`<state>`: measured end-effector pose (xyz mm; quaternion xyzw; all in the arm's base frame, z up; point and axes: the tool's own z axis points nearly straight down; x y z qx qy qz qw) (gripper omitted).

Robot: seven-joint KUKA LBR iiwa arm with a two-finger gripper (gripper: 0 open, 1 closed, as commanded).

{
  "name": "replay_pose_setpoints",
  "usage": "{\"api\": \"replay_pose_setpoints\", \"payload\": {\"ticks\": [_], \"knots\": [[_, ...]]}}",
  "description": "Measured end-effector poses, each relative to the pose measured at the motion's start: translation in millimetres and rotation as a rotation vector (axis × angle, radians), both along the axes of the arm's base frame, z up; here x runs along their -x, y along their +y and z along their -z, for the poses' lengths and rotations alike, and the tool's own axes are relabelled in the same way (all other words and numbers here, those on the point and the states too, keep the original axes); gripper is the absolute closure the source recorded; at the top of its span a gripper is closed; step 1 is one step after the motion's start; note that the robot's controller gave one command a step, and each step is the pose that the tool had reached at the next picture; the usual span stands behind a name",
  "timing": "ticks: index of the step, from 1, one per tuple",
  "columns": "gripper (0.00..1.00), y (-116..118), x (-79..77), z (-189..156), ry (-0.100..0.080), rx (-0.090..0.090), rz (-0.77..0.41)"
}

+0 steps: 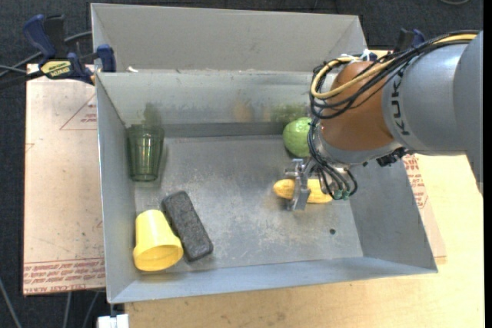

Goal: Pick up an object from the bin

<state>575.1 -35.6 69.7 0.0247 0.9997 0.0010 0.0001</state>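
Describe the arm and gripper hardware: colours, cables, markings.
The thick silver-grey cylindrical arm carries dark lettering along its side. Its wrist sits under a rounded orange-brown cover, with yellow and black cables looped across the top and thin black ones hanging below. A small grey metal gripper ends it.

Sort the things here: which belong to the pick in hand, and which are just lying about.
In hand: claw; small yellow banana-shaped thing under it, at the right.
Lying about: green ball behind it; green see-through cup; yellow cup on its side; dark grey block beside that cup.
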Motion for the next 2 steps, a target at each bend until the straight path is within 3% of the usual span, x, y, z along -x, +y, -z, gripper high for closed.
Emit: {"api": "replay_pose_setpoints", "payload": {"ticks": [1, 2], "knots": [[1.0, 0.0, 0.0, 0.0, 0.0, 0.0, 0.0], [1.0, -3.9, 2.9, -143.6, -0.005, 0.0, -0.051]]}}
